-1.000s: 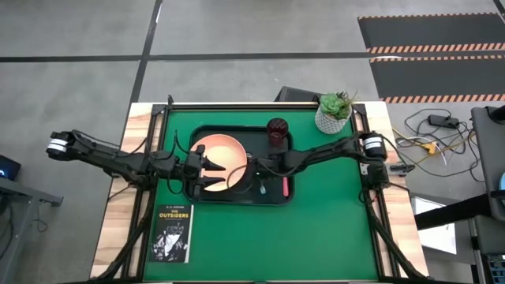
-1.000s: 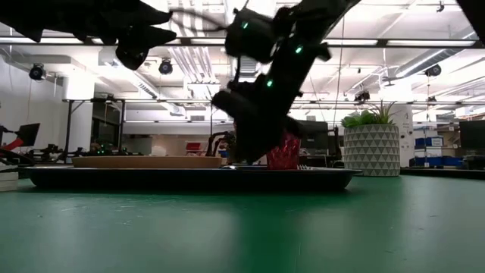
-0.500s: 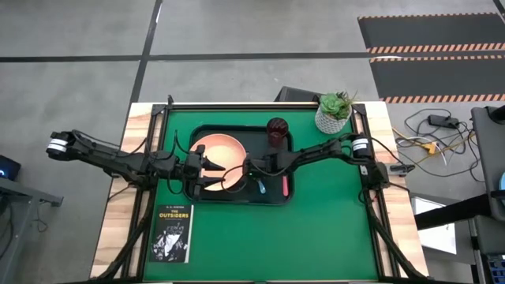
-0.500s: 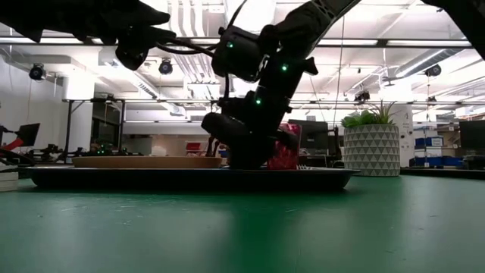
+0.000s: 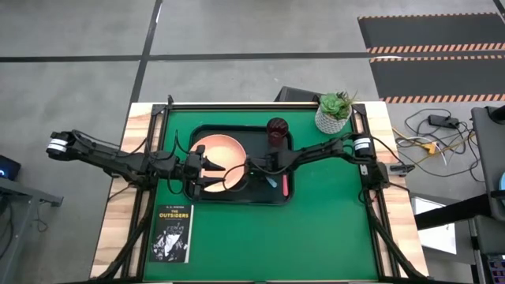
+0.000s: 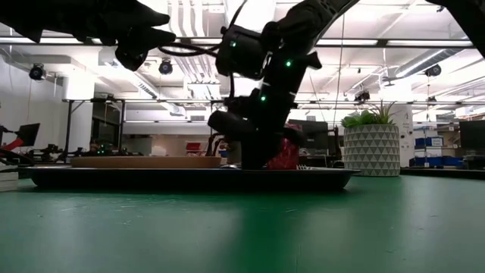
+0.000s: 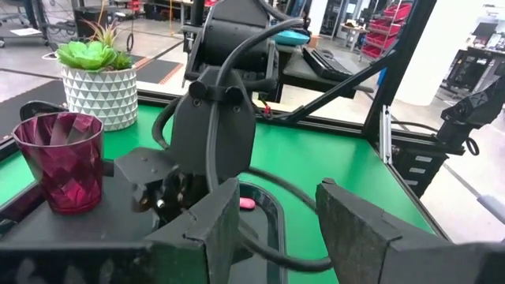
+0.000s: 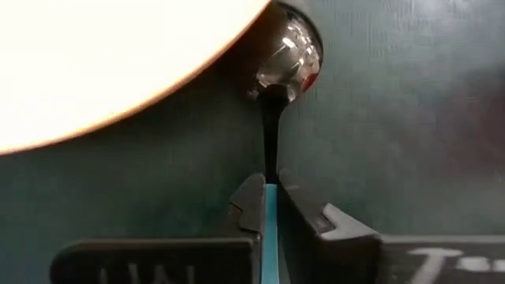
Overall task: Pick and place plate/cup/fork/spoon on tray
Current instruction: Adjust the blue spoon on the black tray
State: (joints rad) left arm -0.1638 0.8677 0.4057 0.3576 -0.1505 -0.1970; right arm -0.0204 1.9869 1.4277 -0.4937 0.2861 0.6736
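The dark tray (image 5: 237,200) holds the pink plate (image 5: 215,148) on its left half and the dark red cup (image 5: 277,128) at its far edge. The pink-handled fork (image 5: 285,186) lies on the tray's floor at the right. My right gripper (image 8: 271,199) is low over the tray's middle, shut on the blue-handled spoon (image 5: 267,181). The spoon's silver bowl (image 8: 288,55) sits just beside the plate's rim (image 8: 118,63). My left gripper (image 7: 276,229) hovers open above the plate's near side (image 5: 211,170), with nothing between its fingers. My right gripper pinches the spoon's light blue handle (image 8: 271,217) between its two fingers, near where the handle meets the dark neck. The fingers lie along the handle, slanting down from the table's right. The neck and bowl stick out ahead of the fingertips, over the tray's floor beside the plate.
A white pot with a green plant (image 5: 334,113) stands at the far right of the green table. A black book (image 5: 171,233) lies near the front left. The two arms meet closely over the tray's middle.
My right gripper has shifted a little toward the table's left edge, come down lower over the tray and shut on the spoon's handle. The spoon's blue handle has turned slightly on the tray. The plate, cup and fork have stayed in place.
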